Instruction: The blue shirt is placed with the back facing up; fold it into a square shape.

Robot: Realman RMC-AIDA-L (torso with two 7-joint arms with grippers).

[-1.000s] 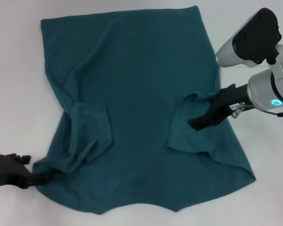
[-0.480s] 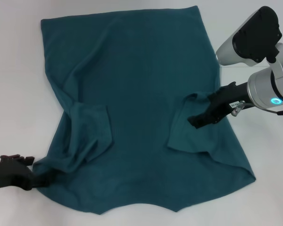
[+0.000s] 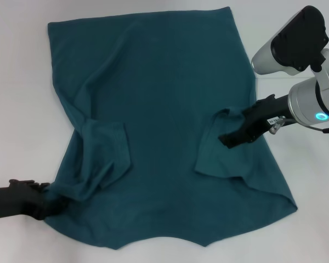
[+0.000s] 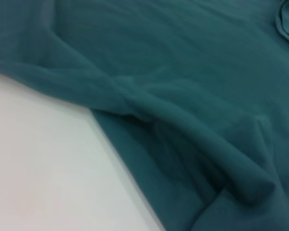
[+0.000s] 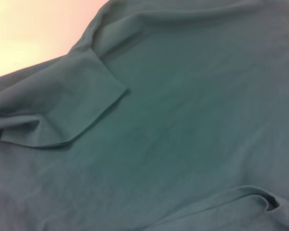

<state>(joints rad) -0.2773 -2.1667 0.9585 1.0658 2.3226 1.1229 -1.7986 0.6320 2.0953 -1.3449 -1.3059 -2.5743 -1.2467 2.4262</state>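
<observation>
Both short sleeves of the dark teal-blue soft fabric T-shirt [image 3: 159, 126], spread plain side up on my white table [image 3: 22, 98], already lie folded inward; the body folds remain. My right gripper [image 3: 230, 139] rests on the right sleeve, my left gripper [image 3: 46, 205] at the near left corner. I cannot tell either's opening. Since a second ago, the left has slid further into the cloth.

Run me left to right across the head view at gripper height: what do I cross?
Left gripper at the shirt's near-left edge → folded-in left sleeve → plain middle of the blue shirt → folded-in right sleeve → right gripper over it.
</observation>
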